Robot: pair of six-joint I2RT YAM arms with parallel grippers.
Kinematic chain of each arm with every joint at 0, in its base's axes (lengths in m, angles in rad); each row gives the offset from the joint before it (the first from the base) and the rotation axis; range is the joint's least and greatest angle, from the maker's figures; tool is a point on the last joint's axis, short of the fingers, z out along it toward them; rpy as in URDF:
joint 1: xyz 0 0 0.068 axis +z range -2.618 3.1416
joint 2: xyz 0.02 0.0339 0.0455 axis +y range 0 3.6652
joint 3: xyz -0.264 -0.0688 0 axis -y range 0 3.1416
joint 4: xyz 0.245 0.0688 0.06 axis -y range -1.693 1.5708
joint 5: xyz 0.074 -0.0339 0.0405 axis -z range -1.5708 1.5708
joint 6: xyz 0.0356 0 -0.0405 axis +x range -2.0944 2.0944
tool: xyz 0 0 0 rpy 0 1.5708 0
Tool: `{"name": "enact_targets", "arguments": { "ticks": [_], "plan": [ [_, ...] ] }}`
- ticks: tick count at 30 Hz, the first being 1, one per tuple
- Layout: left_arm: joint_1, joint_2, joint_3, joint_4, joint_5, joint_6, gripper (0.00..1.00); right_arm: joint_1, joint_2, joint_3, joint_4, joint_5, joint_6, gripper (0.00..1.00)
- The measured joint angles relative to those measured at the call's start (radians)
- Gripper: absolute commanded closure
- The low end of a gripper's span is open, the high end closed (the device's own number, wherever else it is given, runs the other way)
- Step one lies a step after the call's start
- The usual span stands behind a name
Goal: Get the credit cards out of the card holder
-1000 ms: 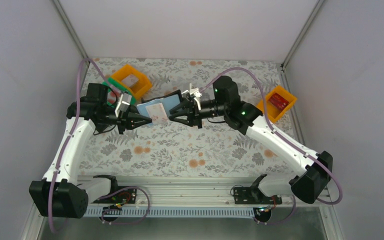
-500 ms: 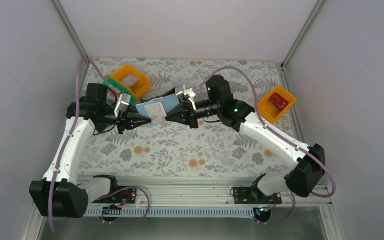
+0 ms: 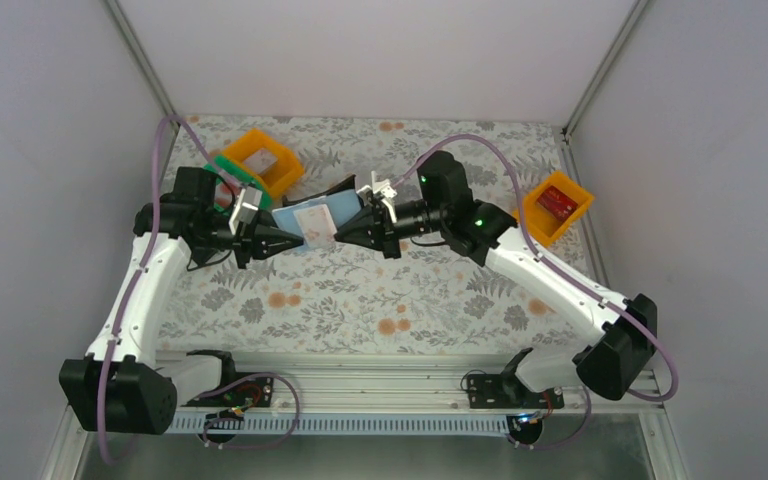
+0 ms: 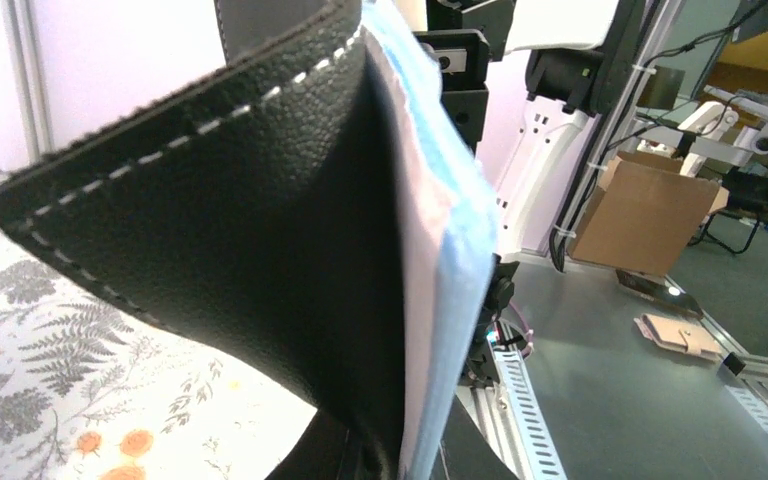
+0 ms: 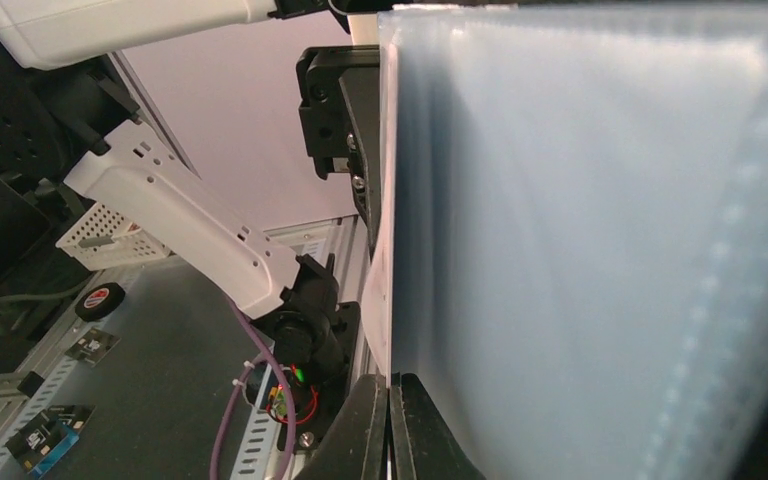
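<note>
The right gripper (image 3: 336,238), open a second ago just right of the black bifold wallet with a blue-grey inside (image 3: 346,206), now sits further left, pinched on the near right corner of the pale thin plastic card (image 3: 312,222).

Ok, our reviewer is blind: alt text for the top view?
Two robot arms meet over a floral table, the left gripper and right gripper shut at opposite sides of an open wallet. An orange bin sits far left, another at right.

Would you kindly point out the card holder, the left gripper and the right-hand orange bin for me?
card holder (image 3: 338,206), top view, on its grey-blue inside face.
left gripper (image 3: 295,240), top view, between its fingertips.
right-hand orange bin (image 3: 579,190), top view, on its far rim.
</note>
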Motion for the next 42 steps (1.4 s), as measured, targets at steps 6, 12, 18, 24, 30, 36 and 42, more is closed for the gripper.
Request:
{"name": "enact_targets", "arguments": {
  "ticks": [6,12,18,24,30,36,42],
  "plan": [
    [0.000,0.003,0.000,-0.018,-0.002,0.021,0.98,-0.021,-0.019,0.000,-0.042,0.013,-0.029,0.96],
    [0.000,0.004,0.000,-0.029,-0.002,0.038,0.98,-0.043,-0.046,0.000,-0.085,0.019,-0.050,0.96],
    [0.002,0.003,-0.009,0.008,0.000,-0.013,0.98,-0.072,-0.076,0.000,-0.140,0.061,-0.074,0.96],
    [0.000,-0.006,-0.199,0.354,-0.117,-0.416,0.98,-0.240,-0.173,0.001,-0.223,0.185,-0.068,0.96],
    [-0.134,0.205,-0.223,0.529,-0.319,-0.616,0.98,-0.316,-0.216,0.034,-0.291,0.256,-0.019,0.96],
    [-0.381,0.609,0.027,0.414,-0.269,-0.503,0.98,-0.318,-0.167,0.103,-0.335,0.266,0.033,0.96],
    [-0.381,0.908,0.108,0.397,-0.332,-0.514,0.11,-0.318,-0.163,0.104,-0.381,0.269,0.079,0.96]
  ]
}}
